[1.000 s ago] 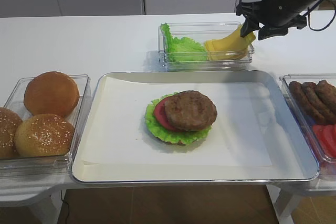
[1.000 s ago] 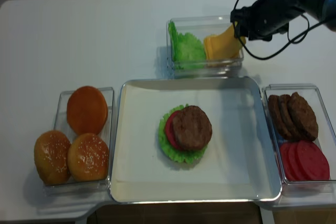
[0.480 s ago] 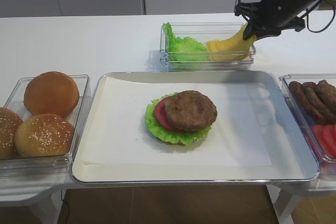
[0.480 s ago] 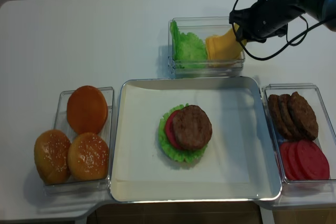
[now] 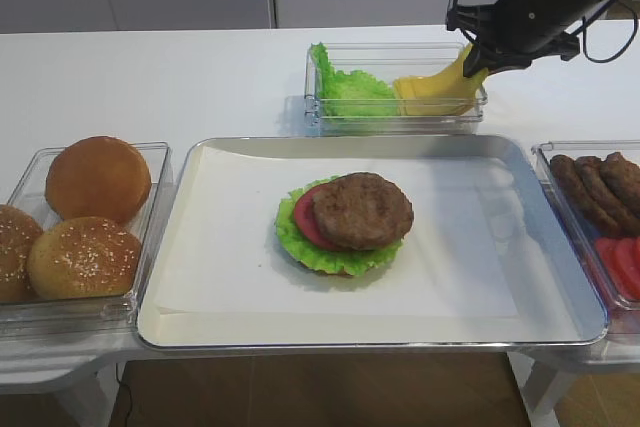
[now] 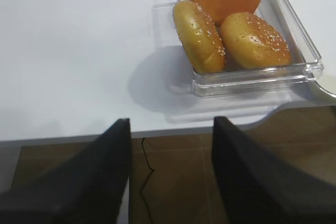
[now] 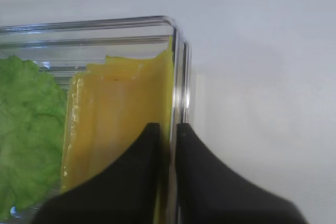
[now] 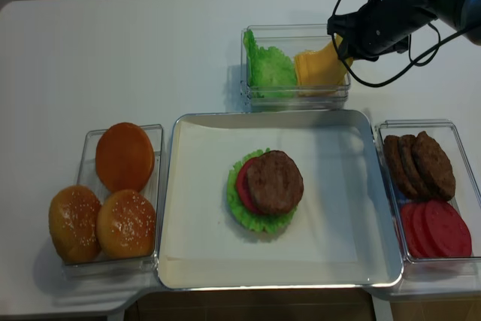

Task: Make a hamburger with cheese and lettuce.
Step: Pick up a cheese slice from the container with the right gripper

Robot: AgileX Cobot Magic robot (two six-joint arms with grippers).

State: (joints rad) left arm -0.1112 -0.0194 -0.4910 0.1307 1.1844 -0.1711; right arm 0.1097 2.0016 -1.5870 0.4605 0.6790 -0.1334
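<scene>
With right gripper pinched nearly closed on cheese edge at far-right tub wall, hamburger mid-tray. Could've grabbed several slices or snagged the wall, dragging the tub. Left gripper spread wide, empty.

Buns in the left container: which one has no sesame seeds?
The rear bun, the one farthest from the table's front edge. Its top is smooth and plain orange-brown; the two front buns are speckled with seeds.
</scene>
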